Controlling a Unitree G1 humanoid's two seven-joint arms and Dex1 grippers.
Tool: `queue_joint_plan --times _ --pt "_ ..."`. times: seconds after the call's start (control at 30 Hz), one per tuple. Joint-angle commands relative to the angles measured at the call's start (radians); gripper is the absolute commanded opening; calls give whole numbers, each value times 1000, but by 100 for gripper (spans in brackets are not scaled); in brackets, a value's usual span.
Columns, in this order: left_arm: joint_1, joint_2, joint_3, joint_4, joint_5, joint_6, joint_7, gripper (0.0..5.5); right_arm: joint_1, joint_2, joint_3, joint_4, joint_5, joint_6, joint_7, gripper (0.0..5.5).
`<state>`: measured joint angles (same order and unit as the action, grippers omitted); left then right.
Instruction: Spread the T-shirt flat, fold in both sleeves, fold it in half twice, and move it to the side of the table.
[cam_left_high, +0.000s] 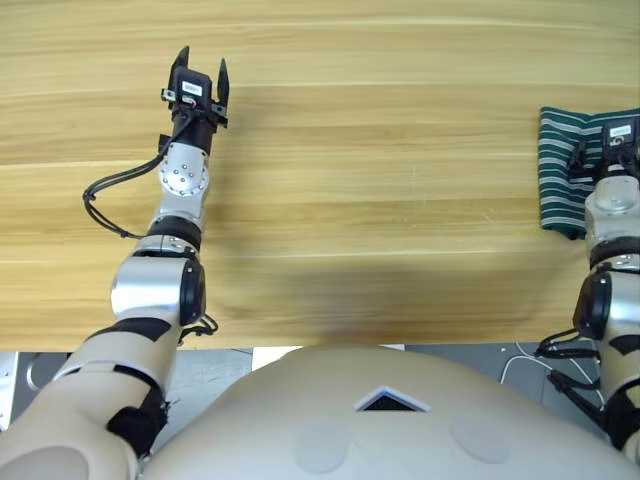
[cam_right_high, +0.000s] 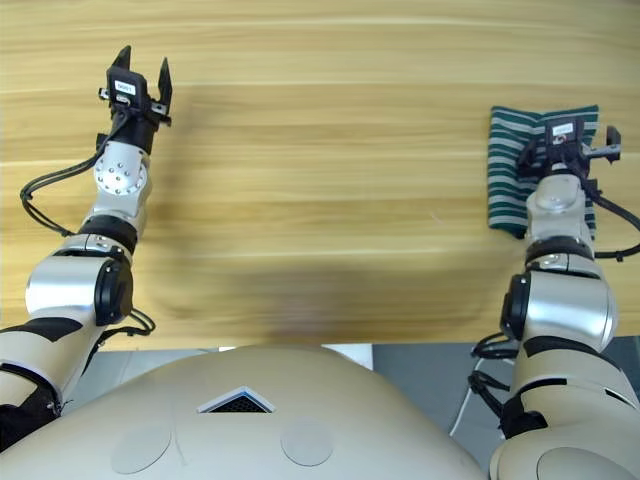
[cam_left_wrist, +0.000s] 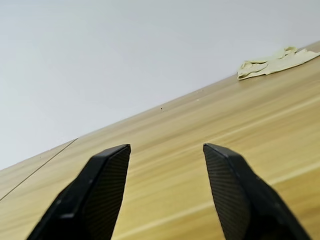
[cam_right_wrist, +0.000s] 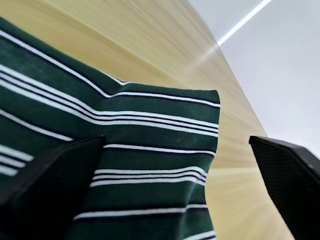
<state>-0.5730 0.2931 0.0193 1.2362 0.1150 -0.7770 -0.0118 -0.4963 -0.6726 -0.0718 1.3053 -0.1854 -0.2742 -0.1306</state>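
Stripes, thin and white, cross the one dark green T-shirt (cam_right_high: 505, 170), which lies folded into a compact rectangular bundle with squared corners at the right side of the long light wooden table (cam_left_high: 400, 200), close to the robot's right arm. There is a single garment and a single crumpled pale yellow scrap (cam_left_wrist: 272, 62), which sits well apart at the table's far edge. Two arms extend over the wood, each ending in two black fingers. The left arm stretches forward over the left part of the table, bent at the elbow, its black left gripper (cam_left_high: 203, 58) pointing toward the far edge with its fingers (cam_left_wrist: 105, 190) spread apart and nothing between them. The right arm reaches straight ahead, wrist above the bundle, and the black right gripper (cam_right_wrist: 176, 142) hangs over the striped cloth with its fingers wide apart, clasping nothing.
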Motion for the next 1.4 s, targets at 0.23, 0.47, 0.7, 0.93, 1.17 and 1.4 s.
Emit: queue_joint_plan --times 0.23,0.47,0.7,0.93,1.17,1.4 --pt "4 -15 99 37 -97 40 -103 271 -58 83 -210 -135 292 -482 269 534" --pt "-63 -95 224 74 -237 163 -282 271 -148 389 -119 -143 377 -540 648 534" --pt "-158 -95 385 112 -363 418 -277 271 -274 472 -346 16 601 -123 790 534" --pt "-109 -67 404 115 -320 408 -231 271 -254 493 -282 56 426 -37 482 534" --pt "-74 -34 273 116 -118 322 -38 271 -236 482 -113 61 146 -34 146 534" --pt "-92 -33 328 121 -160 382 -58 271 -226 463 -67 65 40 -15 19 534"
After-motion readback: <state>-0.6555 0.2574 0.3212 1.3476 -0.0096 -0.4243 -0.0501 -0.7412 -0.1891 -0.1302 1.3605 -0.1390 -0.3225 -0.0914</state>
